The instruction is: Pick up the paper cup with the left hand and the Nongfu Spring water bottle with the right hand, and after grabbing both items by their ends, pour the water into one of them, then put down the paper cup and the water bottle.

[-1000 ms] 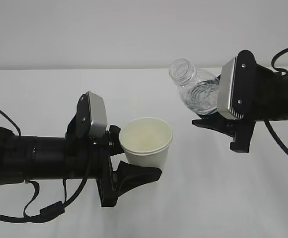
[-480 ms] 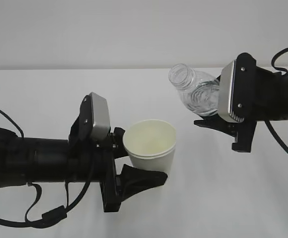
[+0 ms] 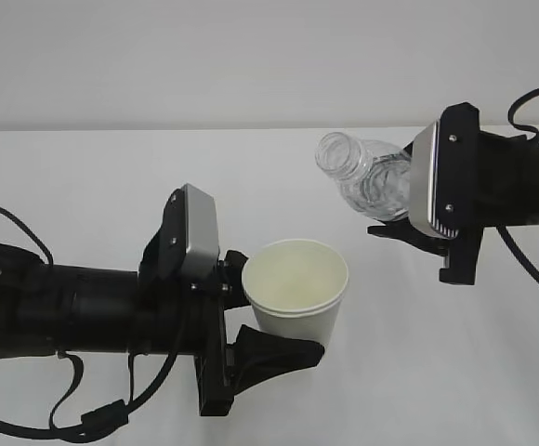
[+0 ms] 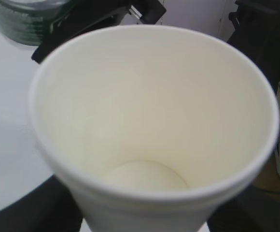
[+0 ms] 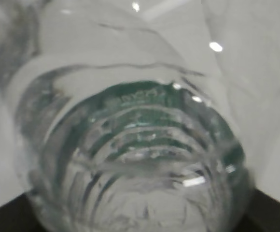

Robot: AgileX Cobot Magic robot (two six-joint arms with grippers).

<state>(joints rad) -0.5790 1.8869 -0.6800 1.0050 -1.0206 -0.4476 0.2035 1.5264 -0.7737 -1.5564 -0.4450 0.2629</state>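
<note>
At lower centre of the frame our left hand (image 3: 268,321) grips the paper cup (image 3: 297,288); at upper right our right hand (image 3: 416,228) clamps the tilted Nongfu Spring water bottle (image 3: 367,177). Both hang above the plain white bench (image 3: 84,177), backed by a pale grey wall (image 3: 204,56).

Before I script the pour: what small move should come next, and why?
Probably bring the bottle mouth over the cup. The bottle is tilted in the right gripper, its open neck up and right of the rim. The cup, upright in the left gripper, looks empty.
</note>
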